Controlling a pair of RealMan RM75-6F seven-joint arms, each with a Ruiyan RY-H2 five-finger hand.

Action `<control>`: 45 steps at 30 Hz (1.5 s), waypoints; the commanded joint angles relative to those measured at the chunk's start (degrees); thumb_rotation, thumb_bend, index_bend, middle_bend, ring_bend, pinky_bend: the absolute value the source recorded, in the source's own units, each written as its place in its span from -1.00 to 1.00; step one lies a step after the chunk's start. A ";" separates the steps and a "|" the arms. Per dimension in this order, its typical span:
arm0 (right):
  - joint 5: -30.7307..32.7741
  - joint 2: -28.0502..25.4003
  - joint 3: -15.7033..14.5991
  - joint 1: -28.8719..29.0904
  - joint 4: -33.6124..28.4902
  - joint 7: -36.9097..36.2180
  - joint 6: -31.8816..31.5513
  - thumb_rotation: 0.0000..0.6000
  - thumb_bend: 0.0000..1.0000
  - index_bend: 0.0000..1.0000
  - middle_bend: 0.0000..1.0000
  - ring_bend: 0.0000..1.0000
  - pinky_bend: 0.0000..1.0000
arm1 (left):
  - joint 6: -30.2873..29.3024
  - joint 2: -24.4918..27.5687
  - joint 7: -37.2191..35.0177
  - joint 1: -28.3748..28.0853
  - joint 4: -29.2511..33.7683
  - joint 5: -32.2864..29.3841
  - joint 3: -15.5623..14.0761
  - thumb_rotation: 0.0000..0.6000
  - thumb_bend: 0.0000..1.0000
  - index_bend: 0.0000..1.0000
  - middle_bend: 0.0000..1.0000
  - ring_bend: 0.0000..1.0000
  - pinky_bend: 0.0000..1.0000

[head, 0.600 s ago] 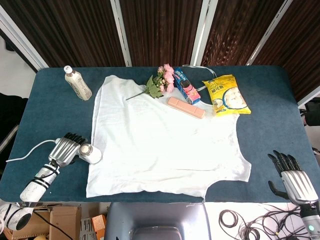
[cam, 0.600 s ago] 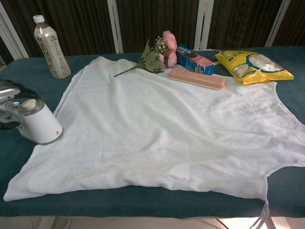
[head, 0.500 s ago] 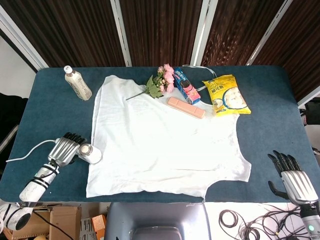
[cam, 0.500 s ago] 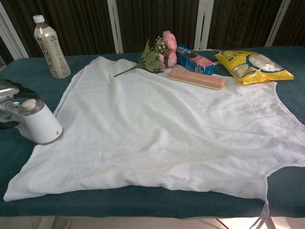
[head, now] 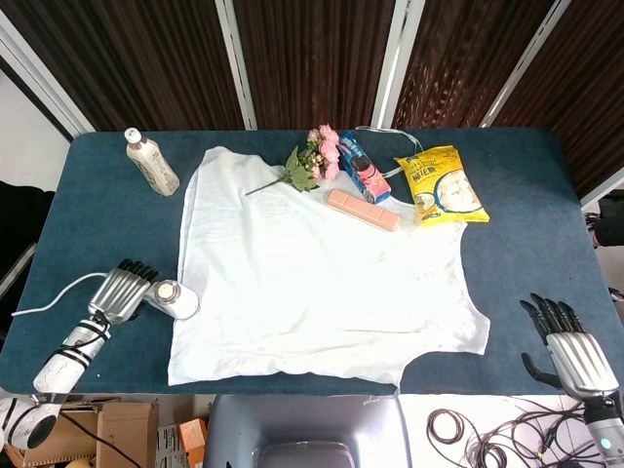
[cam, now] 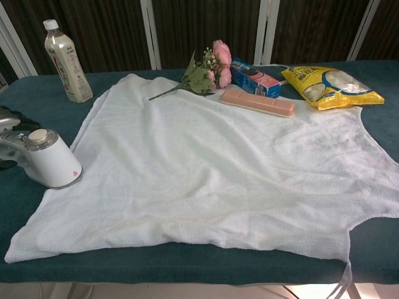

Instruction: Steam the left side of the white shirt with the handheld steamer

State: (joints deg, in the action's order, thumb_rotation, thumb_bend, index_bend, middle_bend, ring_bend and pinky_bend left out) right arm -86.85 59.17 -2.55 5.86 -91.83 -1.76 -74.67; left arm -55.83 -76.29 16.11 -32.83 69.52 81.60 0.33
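Note:
The white shirt (head: 312, 273) (cam: 218, 162) lies spread flat on the blue table. The white handheld steamer (head: 177, 300) (cam: 53, 161) stands on the table at the shirt's left edge, its handle pointing left. My left hand (head: 117, 292) (cam: 7, 118) lies just left of the steamer with its fingers extended toward the handle and nothing visibly gripped; the chest view shows only its edge. My right hand (head: 575, 356) hangs over the table's front right corner, fingers spread and empty, far from the shirt.
A drink bottle (head: 152, 163) (cam: 67, 61) stands at the back left. Behind the shirt lie pink flowers (head: 312, 161), a blue box (head: 363, 168), a pink case (head: 363, 210) and a yellow snack bag (head: 441, 185). The steamer's white cord (head: 58, 292) trails left.
My left hand has drawn back a little to the left, away from the steamer. The steamer, the shirt and my right hand have stayed put.

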 commanded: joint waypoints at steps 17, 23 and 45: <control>0.91 -0.41 0.30 0.33 -0.22 -0.34 0.89 1.00 -0.26 -1.00 -1.00 -1.00 -1.00 | -1.06 -4.66 -11.03 -0.50 -10.36 5.93 -2.54 1.00 -0.35 0.15 0.05 -0.11 -0.05; 1.27 -0.38 0.32 0.17 0.11 -0.24 0.87 1.00 -0.26 -1.00 -1.00 -1.00 -1.00 | -0.78 -6.11 -14.87 -1.20 -13.52 7.42 -3.16 1.00 -0.33 0.33 0.20 0.04 0.20; 1.66 -0.30 0.24 0.05 0.19 -0.11 1.24 1.00 -0.26 -1.00 -1.00 -1.00 -1.00 | -2.95 -0.77 -59.51 -5.09 -3.43 2.97 4.28 1.00 0.33 0.66 0.72 0.72 0.92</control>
State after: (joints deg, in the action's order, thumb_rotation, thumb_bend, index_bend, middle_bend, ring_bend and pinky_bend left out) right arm -85.19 58.86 -2.31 5.91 -91.64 -1.87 -73.43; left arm -59.77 -79.70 -38.98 -36.97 60.18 88.20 1.39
